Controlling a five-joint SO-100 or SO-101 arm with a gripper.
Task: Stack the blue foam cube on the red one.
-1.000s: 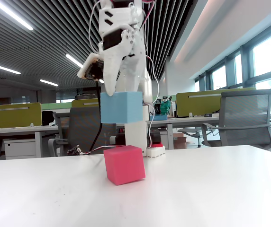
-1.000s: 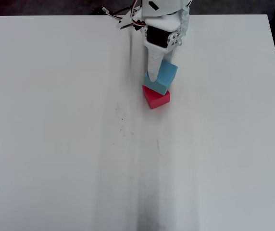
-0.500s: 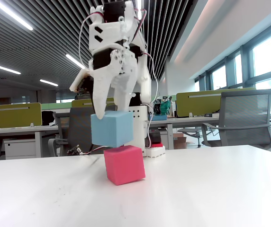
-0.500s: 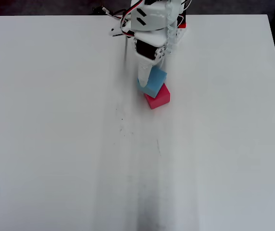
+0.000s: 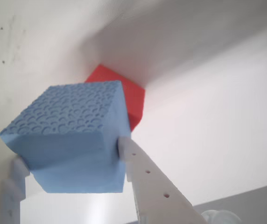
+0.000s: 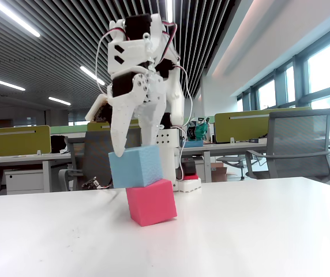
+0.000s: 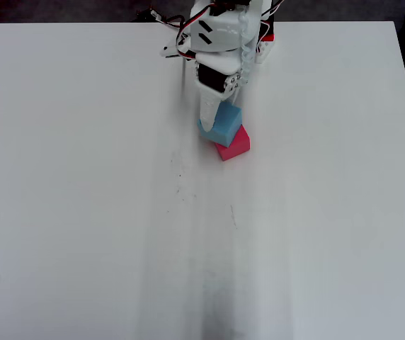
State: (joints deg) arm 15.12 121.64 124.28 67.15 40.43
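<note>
Gripping the blue foam cube (image 6: 134,166), the fingers (image 6: 119,151) are resting it tilted on the red one (image 6: 151,201) on the white counter (image 6: 257,231), overhanging toward the fixed view's left.

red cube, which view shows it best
The fixed view: the red cube shows nearly whole from the side on the table, with the blue cube sitting off-centre on top. In the overhead view a good part of it peeks out. In the wrist view the blue cube hides most of it.
</note>
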